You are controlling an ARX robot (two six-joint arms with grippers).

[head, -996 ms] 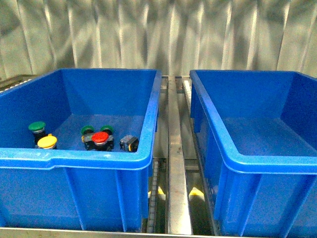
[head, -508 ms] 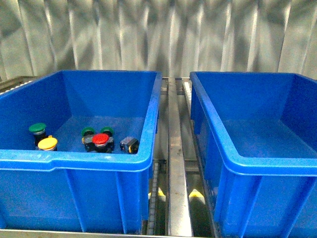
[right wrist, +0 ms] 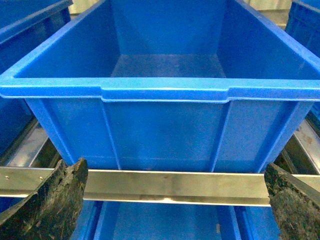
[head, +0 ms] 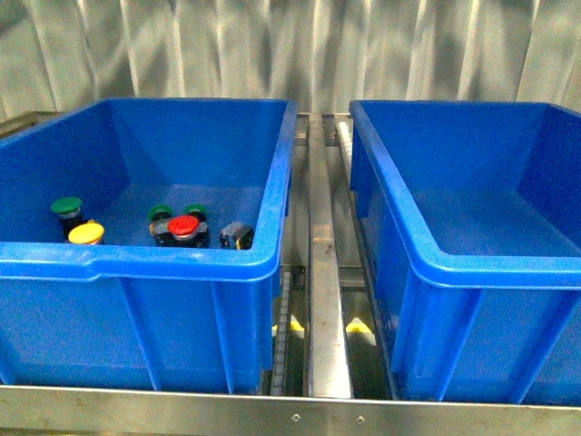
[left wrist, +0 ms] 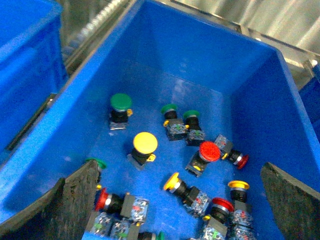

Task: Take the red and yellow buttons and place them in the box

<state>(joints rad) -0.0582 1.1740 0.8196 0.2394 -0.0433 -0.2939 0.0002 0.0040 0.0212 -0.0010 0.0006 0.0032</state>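
Observation:
Several red and yellow buttons lie in the left blue bin (left wrist: 260, 100). An upright yellow button (left wrist: 145, 143) and a red button (left wrist: 209, 151) sit mid-floor. Nearer my fingers lie another yellow one (left wrist: 172, 181) and a red one (left wrist: 221, 204). My left gripper (left wrist: 182, 210) hovers open above them, touching nothing. The front view shows the yellow button (head: 86, 233) and red button (head: 183, 226) behind the bin's front wall. The empty blue box (head: 472, 268) stands on the right. My right gripper (right wrist: 172, 205) is open, low in front of that box (right wrist: 165, 92). Neither gripper shows in the front view.
Green-capped buttons (left wrist: 120, 102) (left wrist: 169, 108) (head: 65, 206) lie among the others in the left bin. A metal channel (head: 325, 272) runs between the two bins. A steel rail (right wrist: 175, 186) crosses in front of the box, between my right fingers.
The front view has shifted: both bins sit higher in the picture and a metal front rail has come into sight at the bottom. The buttons have not moved.

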